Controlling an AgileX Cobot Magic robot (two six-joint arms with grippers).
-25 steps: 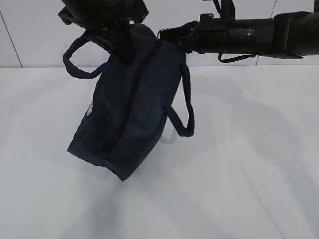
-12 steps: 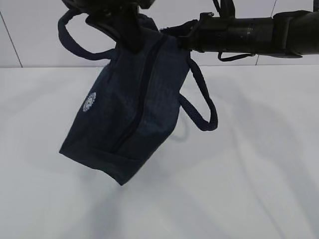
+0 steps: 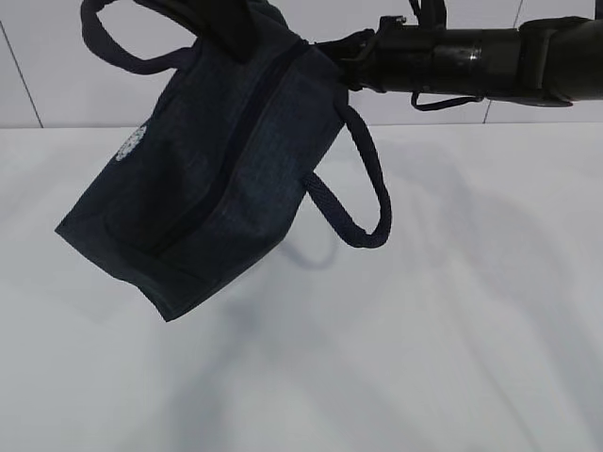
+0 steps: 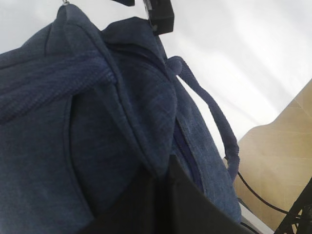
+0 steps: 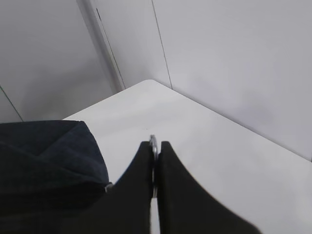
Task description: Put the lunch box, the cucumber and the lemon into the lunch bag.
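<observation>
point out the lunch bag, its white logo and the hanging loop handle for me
lunch bag (image 3: 203, 179), exterior view, on the navy side panel beside the zipper
white logo (image 3: 131, 146), exterior view, on the round print near the bag's upper left edge
loop handle (image 3: 369, 193), exterior view, on the right strap of the hanging loop

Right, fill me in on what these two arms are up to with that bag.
Both arms have the lunch bag lifted clear of the white table, hanging tilted with its zipper closed. The left gripper is shut on the fabric at the bag's top end. The right gripper is shut on the silver ring pull at the zipper's end. One handle dangles loose. No lunch box, cucumber or lemon is in view, so they may already be inside, though that cannot be seen.
</observation>
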